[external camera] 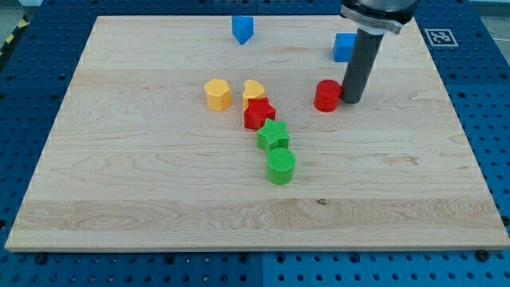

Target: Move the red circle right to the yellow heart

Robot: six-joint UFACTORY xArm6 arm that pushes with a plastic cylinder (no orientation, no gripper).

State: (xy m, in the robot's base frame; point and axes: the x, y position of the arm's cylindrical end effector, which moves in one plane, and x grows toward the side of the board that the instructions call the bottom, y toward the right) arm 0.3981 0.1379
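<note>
The red circle (327, 96) sits right of the board's middle, in the upper half. My tip (351, 100) rests on the board just to the red circle's right, touching or nearly touching it. The yellow heart (253, 89) lies to the red circle's left, with a clear gap between them. A red star (259, 114) sits directly below the yellow heart, touching it.
A yellow hexagon (217, 93) lies left of the heart. A green star (273, 136) and a green circle (280, 167) run down from the red star. A blue block (243, 29) sits at the top; a blue cube (344, 47) is behind the rod. The wooden board (119, 183) lies on a blue table.
</note>
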